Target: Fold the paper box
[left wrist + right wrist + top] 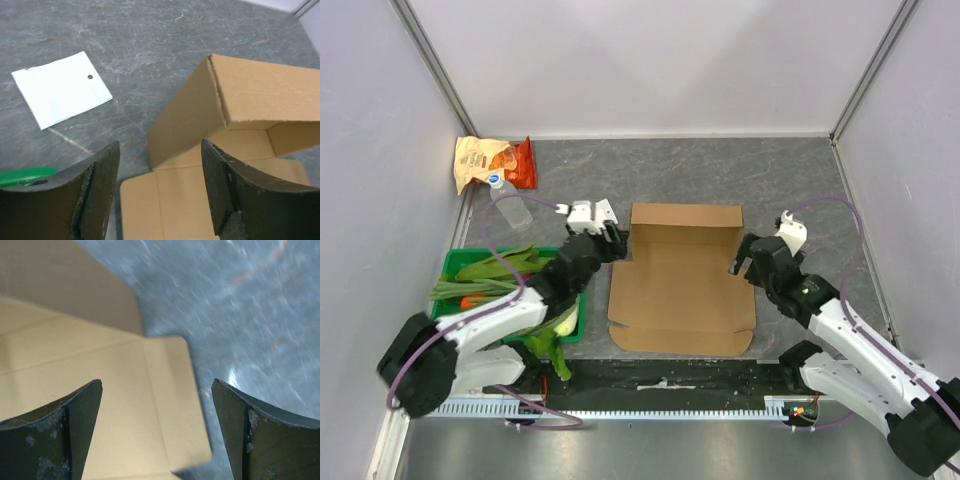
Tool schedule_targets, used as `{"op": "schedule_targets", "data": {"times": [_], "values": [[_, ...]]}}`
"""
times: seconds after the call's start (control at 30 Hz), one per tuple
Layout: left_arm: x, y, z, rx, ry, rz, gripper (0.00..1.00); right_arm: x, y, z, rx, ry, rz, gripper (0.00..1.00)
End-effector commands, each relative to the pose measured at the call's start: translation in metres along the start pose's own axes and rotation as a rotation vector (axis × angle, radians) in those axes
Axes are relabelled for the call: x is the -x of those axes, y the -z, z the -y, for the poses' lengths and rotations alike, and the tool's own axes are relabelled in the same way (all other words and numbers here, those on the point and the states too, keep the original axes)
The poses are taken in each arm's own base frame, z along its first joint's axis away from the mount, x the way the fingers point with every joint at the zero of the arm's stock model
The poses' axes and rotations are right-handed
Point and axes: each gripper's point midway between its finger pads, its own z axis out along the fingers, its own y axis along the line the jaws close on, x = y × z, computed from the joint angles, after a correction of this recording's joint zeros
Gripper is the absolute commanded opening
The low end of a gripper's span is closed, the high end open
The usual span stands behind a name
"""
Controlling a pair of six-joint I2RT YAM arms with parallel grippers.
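The brown corrugated paper box (682,290) lay by the worktop's (720,170) near edge, rear wall upright; left gripper (616,240) and right gripper (739,263) gaped wide, empty.

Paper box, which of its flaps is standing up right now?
The far flap of the paper box, the one uppermost in the top view. It stands raised off the table, while the near flap lies flat.

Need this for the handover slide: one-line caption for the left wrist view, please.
Open left gripper above the paper box, its back wall raised; a white card lies apart on the table.
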Motion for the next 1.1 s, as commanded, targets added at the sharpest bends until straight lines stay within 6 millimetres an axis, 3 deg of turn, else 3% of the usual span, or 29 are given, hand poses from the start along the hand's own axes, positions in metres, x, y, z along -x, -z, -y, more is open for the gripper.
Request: {"op": "schedule_targets", "data": {"times": [0.0,0.07,0.1,0.13,0.23,0.33,0.43,0.5,0.57,0.6,0.63,0.7,0.73,0.77,0.8,0.83,0.9,0.93,1.07], "values": [[-0.010,0.052,-0.004,-0.151,0.128,-0.150,0.63,-0.055,0.022,0.028,-0.063,-0.087,-0.289,0.98],[-0.005,0.070,0.007,-0.239,0.140,-0.155,0.56,-0.071,0.027,0.031,-0.062,-0.129,-0.340,0.98],[-0.012,0.082,0.018,-0.321,0.144,-0.201,0.56,-0.089,0.028,0.034,-0.062,-0.133,-0.397,0.98],[-0.002,0.094,0.028,-0.386,0.151,-0.179,0.56,-0.107,0.035,0.024,-0.009,-0.159,-0.495,0.96],[-0.001,0.118,0.053,-0.551,0.156,-0.236,0.59,-0.142,0.043,0.023,0.018,-0.142,-0.659,0.90],[0.001,0.135,0.076,-0.706,0.127,-0.292,0.59,-0.151,0.047,0.029,0.014,-0.104,-0.693,0.81],[-0.001,0.150,0.095,-0.856,0.070,-0.345,0.57,-0.157,0.049,0.029,0.014,-0.108,-0.726,0.79],[-0.009,0.156,0.107,-0.944,0.029,-0.408,0.56,-0.172,0.054,0.032,-0.007,-0.109,-0.810,0.76],[-0.020,0.161,0.117,-0.996,-0.015,-0.450,0.53,-0.180,0.057,0.030,0.005,-0.090,-0.869,0.58],[-0.020,0.161,0.121,-1.001,-0.038,-0.438,0.53,-0.176,0.058,0.026,0.018,-0.080,-0.870,0.43],[-0.028,0.171,0.132,-1.041,-0.073,-0.443,0.53,-0.174,0.059,0.024,0.028,-0.074,-0.868,0.38],[-0.038,0.166,0.136,-1.024,-0.179,-0.388,0.57,-0.159,0.058,0.015,0.053,-0.074,-0.832,0.29],[-0.047,0.173,0.143,-1.052,-0.227,-0.384,0.59,-0.154,0.058,0.011,0.065,-0.071,-0.818,0.23],[-0.052,0.171,0.145,-1.060,-0.298,-0.356,0.69,-0.147,0.058,0.007,0.077,-0.069,-0.805,0.17],[-0.059,0.158,0.145,-0.995,-0.345,-0.346,0.73,-0.130,0.057,-0.005,0.105,-0.070,-0.773,0.05],[-0.069,0.165,0.154,-1.014,-0.394,-0.353,0.81,-0.123,0.060,-0.012,0.126,-0.075,-0.771,0.00],[-0.074,0.156,0.163,-0.966,-0.504,-0.310,0.89,-0.104,0.063,-0.027,0.158,-0.082,-0.756,0.00],[-0.094,0.161,0.171,-0.988,-0.556,-0.337,0.90,-0.099,0.066,-0.034,0.178,-0.095,-0.759,0.00],[-0.122,0.147,0.176,-0.948,-0.824,-0.293,0.95,-0.090,0.072,-0.046,0.218,-0.125,-0.786,0.00]]}}
